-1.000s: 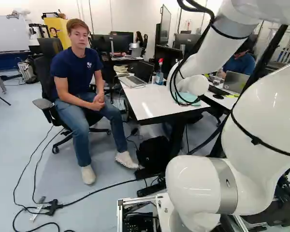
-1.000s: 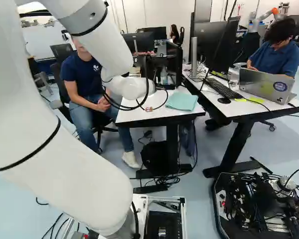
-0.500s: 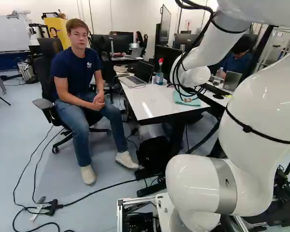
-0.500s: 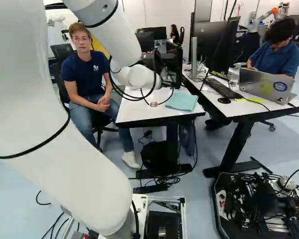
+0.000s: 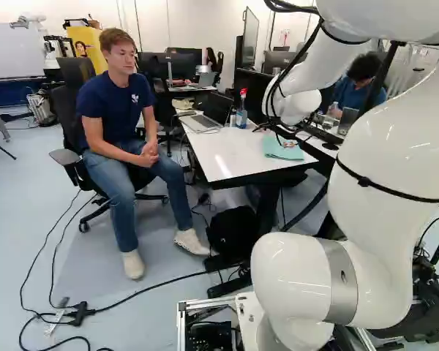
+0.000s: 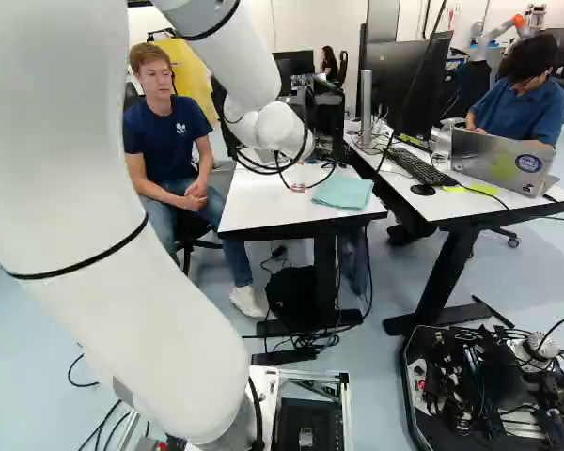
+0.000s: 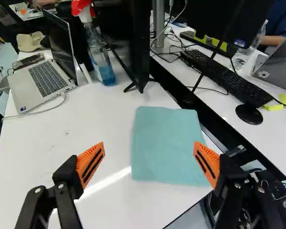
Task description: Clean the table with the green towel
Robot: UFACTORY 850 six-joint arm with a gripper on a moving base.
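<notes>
Inspecting the left base view, the end effector [image 5: 288,144] is observed above the bench [image 5: 219,164]. In the right base view, the green towel [image 6: 343,193] is laid near the bench's edge. In the wrist view, the fingers [image 7: 90,164] are spread apart, the towel ahead.

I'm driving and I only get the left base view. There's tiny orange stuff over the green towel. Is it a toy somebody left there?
Observer: No, the wrist view shows it's the orange pads on the gripper's own two fingers.

Operator: Oh! Did they grab the towel already?

Observer: Not yet. The wrist view shows the fingers wide open, gripping nothing.

Operator: Is the towel all scrunched up? The gripper's in my way.

Observer: No, the wrist view shows the towel spread flat in a neat, squarish shape on the table.
</notes>
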